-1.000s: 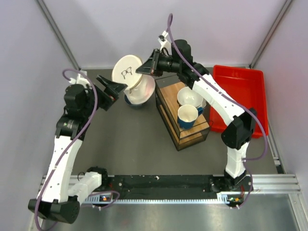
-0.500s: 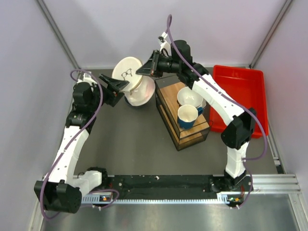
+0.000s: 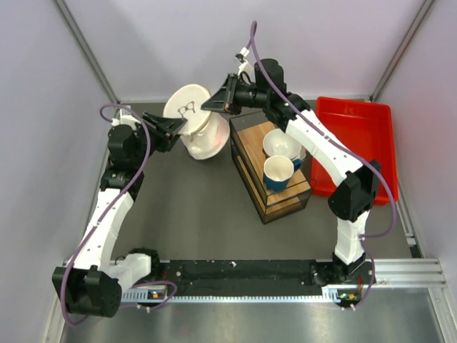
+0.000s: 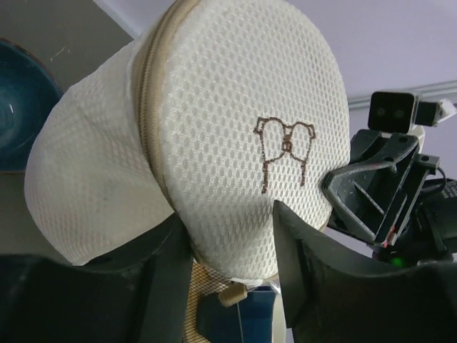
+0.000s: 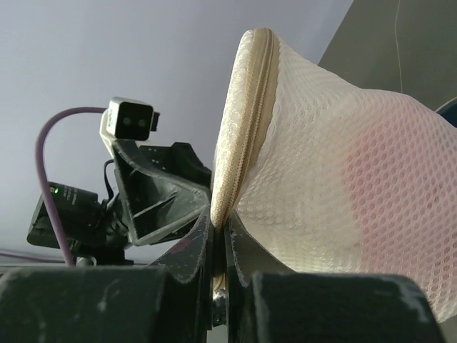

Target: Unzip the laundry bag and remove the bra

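- grey tabletop between pale walls is shown; a white translucent mesh cylinder laundry bag is held raised off it at the far side, near a dark blue bowl and just beside a wooden rack.
- the bag's zipped rim is pinched by the right gripper, whose jaws are closed on the seam.
- the left gripper is about half open and closing, with a finger on either side of the bag's lower rim; nothing is clamped by it.
- the beige zip is seen closed along all of the visible rim, so unzipping is judged not yet begun; a small beige pull tab is seen between the left fingers.
- the pale pink bra is made out only as a pink blush through the mesh, inside the bag; its removal is left to be done.
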{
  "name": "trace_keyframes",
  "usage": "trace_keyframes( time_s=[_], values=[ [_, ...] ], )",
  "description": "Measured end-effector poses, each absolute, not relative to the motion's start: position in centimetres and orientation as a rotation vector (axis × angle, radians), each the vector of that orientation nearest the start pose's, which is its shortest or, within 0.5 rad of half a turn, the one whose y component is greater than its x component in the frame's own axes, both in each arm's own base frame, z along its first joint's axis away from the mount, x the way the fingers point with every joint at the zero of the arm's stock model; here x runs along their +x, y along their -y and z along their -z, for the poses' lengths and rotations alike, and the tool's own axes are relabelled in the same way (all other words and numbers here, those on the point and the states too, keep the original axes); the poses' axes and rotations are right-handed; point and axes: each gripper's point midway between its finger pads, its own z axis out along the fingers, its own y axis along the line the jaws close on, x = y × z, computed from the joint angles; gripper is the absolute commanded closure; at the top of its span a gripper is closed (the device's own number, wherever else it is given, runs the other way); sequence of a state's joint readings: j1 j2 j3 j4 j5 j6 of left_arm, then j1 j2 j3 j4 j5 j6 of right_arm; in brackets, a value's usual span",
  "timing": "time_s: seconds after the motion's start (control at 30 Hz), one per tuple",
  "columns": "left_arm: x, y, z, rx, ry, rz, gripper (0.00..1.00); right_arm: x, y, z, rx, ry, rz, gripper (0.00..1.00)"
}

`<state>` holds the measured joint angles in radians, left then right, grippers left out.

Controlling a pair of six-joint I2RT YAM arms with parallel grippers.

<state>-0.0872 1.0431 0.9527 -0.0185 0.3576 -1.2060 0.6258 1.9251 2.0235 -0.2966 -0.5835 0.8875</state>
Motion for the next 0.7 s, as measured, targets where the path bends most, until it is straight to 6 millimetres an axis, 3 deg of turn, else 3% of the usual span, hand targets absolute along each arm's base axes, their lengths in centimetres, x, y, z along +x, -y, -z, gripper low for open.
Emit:
trace_keyframes(
  time_s=[0.07, 0.1, 0.17, 0.23, 0.33, 0.5, 0.6, 0.7],
  values=[
    [35.0, 12.7, -34.0, -0.730, -1.688, 1.238, 1.00, 36.8, -41.8, -38.1, -0.220, -2.022, -1.553, 1.00],
    [35.1, 12.5, -33.9, -0.738, -1.686, 1.228, 1.00, 36.8, -41.7, -38.1, -0.219, -2.024, -1.556, 0.88],
    [35.2, 12.2, -34.1, -0.750, -1.676, 1.217, 1.00, 36.7, -41.7, -37.9, -0.222, -2.034, -1.554, 0.51],
    [35.3, 11.9, -34.3, -0.768, -1.677, 1.198, 1.00, 36.8, -41.6, -37.4, -0.230, -2.046, -1.532, 0.41],
    [35.2, 11.4, -34.6, -0.803, -1.692, 1.163, 1.00, 37.3, -40.8, -36.5, -0.234, -2.061, -1.431, 0.39],
    [34.7, 10.7, -35.2, -0.866, -1.726, 1.102, 1.00, 37.0, -37.3, -35.8, -0.216, -2.057, -1.157, 0.44],
    [34.4, 10.2, -35.6, -0.892, -1.730, 1.066, 1.00, 35.3, -36.2, -37.3, -0.254, -2.006, -1.040, 0.47],
    [34.3, 9.8, -35.5, -0.906, -1.745, 1.022, 1.00, 32.6, -37.5, -38.9, -0.343, -1.952, -1.017, 0.48]
  ],
)
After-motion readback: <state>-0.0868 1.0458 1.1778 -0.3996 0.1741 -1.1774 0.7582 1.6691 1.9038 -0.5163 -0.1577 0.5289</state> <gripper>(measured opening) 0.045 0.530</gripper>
